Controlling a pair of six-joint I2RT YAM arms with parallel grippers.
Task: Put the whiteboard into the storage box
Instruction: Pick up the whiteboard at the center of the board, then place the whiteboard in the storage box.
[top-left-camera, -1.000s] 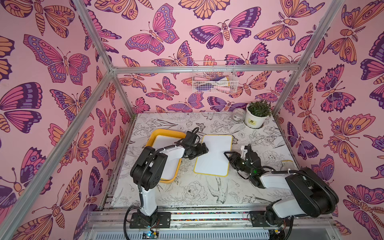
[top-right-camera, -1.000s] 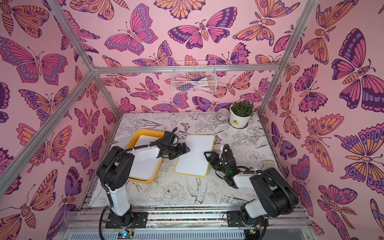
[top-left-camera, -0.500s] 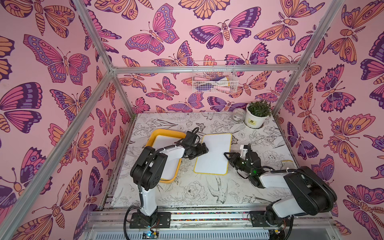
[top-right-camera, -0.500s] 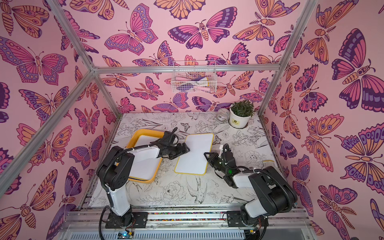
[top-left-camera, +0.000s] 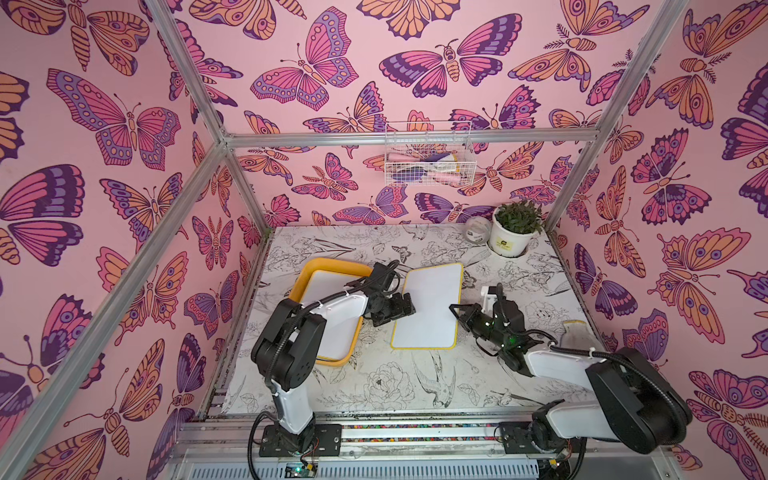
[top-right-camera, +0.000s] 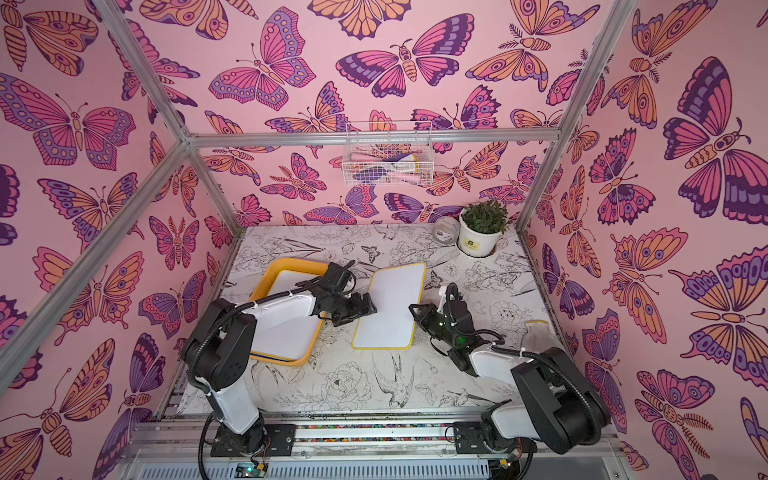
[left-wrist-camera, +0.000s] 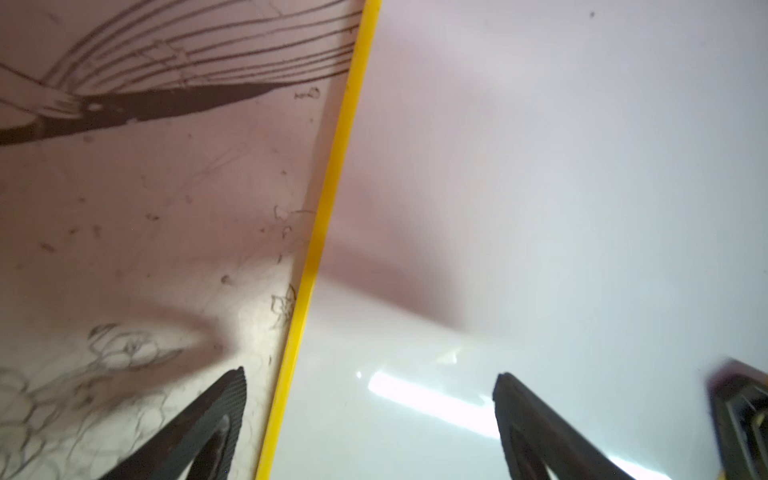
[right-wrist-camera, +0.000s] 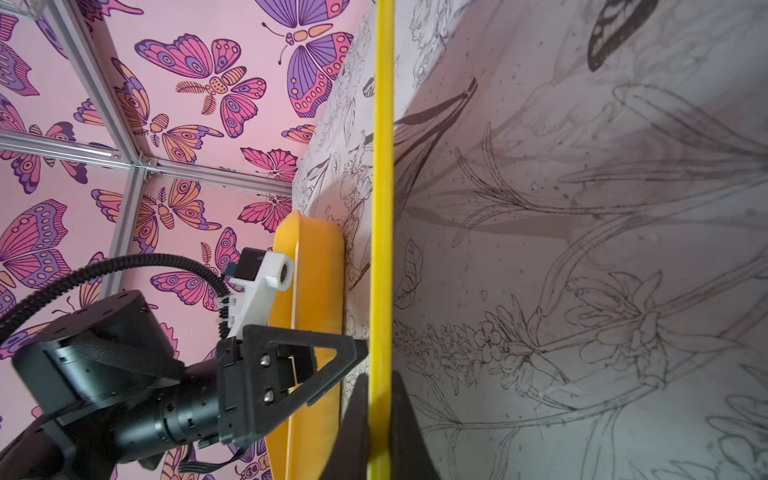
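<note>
Closing finished on right gripper (right-wrist-camera: 380, 379), now pinching whiteboard (top-left-camera: 430, 309) at its yellow rim; left gripper (left-wrist-camera: 370, 374) spread wide astride opposite rim, holding nothing. Whiteboard tilted, just beside storage box (top-left-camera: 332, 262); right edge held up off table.

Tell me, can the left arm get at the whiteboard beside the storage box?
Likely yes: the left gripper is open at the whiteboard's edge, fingers straddling its yellow rim, nothing between. The right gripper grips the opposite edge.

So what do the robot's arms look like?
The left arm and right arm have white shells, chunky black joints and black ribbed cables looping along them. The left gripper and right gripper have black triangle-shaped fingers. Tiny green lights glow near the right wrist.
</note>
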